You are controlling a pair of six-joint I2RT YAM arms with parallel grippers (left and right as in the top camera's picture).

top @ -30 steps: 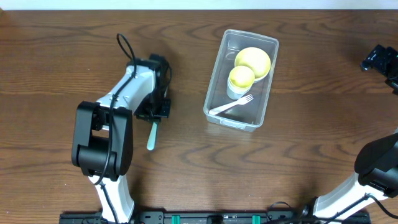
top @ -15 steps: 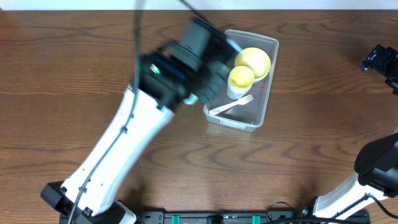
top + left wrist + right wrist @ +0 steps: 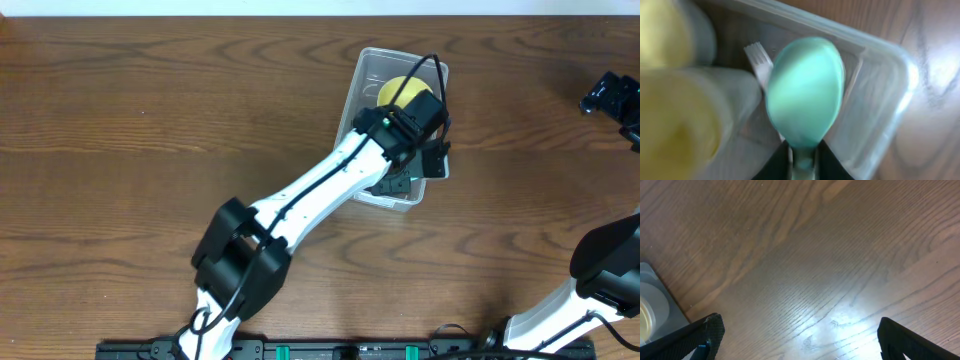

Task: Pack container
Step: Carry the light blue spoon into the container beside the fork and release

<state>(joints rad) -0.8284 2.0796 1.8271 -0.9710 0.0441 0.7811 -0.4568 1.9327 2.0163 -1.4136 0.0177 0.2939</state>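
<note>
We are reaching our left arm (image 3: 300, 200) from the near edge of the tabletop (image 3: 150, 120), our left tool (image 3: 803, 161) opening to let go of a teal spoon (image 3: 805, 90) over the container (image 3: 365, 75), which is sitting toward the far edge, right of centre. Inside, a white fork (image 3: 757, 56) is lying beside a yellow cup (image 3: 675, 120) and a yellow bowl (image 3: 398, 88). Near the far right corner, our right tool (image 3: 805, 332) is hanging with fingers apart.

container (image 3: 368, 72): 1 | yellow vessels (image 3: 670, 125): apparently 2, too blurred in the left wrist view to be sure | white fork (image 3: 756, 56): 1 | teal spoon (image 3: 805, 90): 1 | arms: 2, left arm (image 3: 310, 195), right arm (image 3: 600, 275) | claws: 2, left claw (image 3: 802, 162), right claw (image 3: 800, 340) | surface (image 3: 120, 120): 1
</note>
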